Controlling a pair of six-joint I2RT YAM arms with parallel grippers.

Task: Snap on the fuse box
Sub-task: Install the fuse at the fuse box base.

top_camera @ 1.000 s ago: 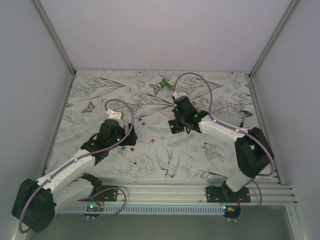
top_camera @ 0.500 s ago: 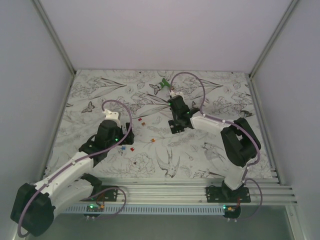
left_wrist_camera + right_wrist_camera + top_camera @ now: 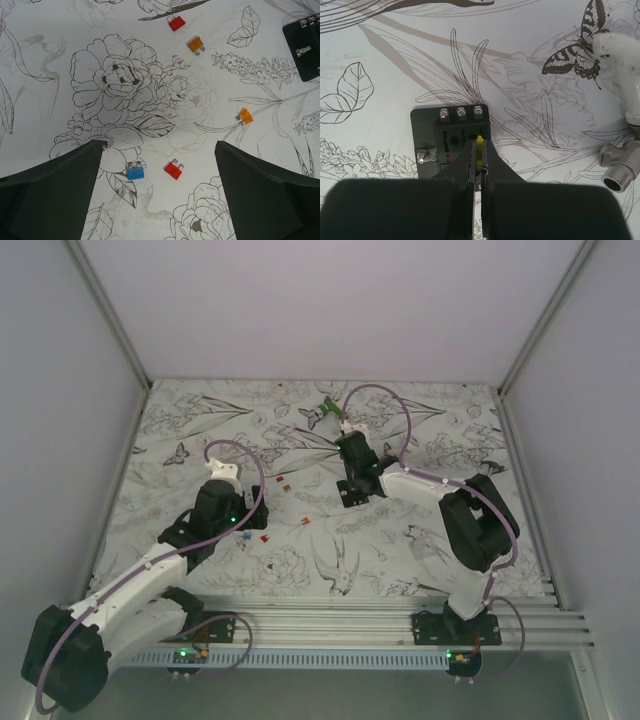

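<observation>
Yellow fuse (image 3: 479, 145) sits clenched in right pincer (image 3: 478, 159), tip over fuse box (image 3: 427, 131) slots, likely for pressing in. Left pincer (image 3: 159, 150) released, hovering above loose fuses (image 3: 173, 170).

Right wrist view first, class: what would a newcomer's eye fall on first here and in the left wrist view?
The right pincer, shut on a yellow fuse, sits right over the black fuse box at picture centre. In the left wrist view, a blue fuse and a red fuse lie on the flowered table, framed by the wide-open left pincer.
</observation>
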